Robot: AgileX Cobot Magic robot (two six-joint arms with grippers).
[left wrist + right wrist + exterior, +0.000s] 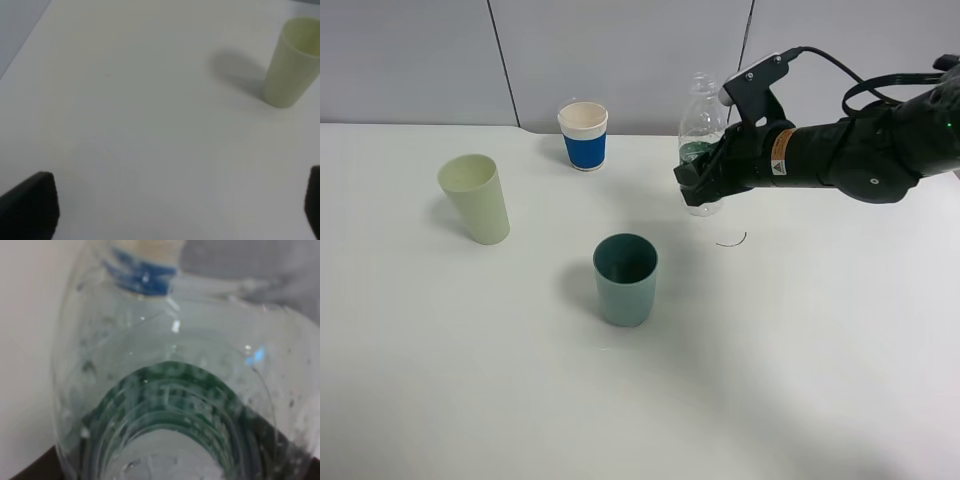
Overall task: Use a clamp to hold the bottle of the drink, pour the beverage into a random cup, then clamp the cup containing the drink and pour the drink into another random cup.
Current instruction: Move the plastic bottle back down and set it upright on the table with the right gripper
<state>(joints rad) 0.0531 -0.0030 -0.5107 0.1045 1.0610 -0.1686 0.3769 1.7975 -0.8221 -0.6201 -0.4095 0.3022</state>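
The bottle (701, 125) is clear, thin plastic, ribbed and glossy, catching small highlights. Seen close in the right wrist view, its wall is speckled with small drops, and its green label (175, 390) looks like printed film. The teal-blue tumbler (625, 285) is smooth plastic with a soft satin finish, as is the pale yellow-green tumbler (477, 200). The third cup (584, 135) looks like paper, cream inside, with a flat blue sleeve. The counter (470, 380) is white, smooth and matt. The right gripper (703, 185) has a matt black casing, and the cables (840, 70) behind it look rubbery.
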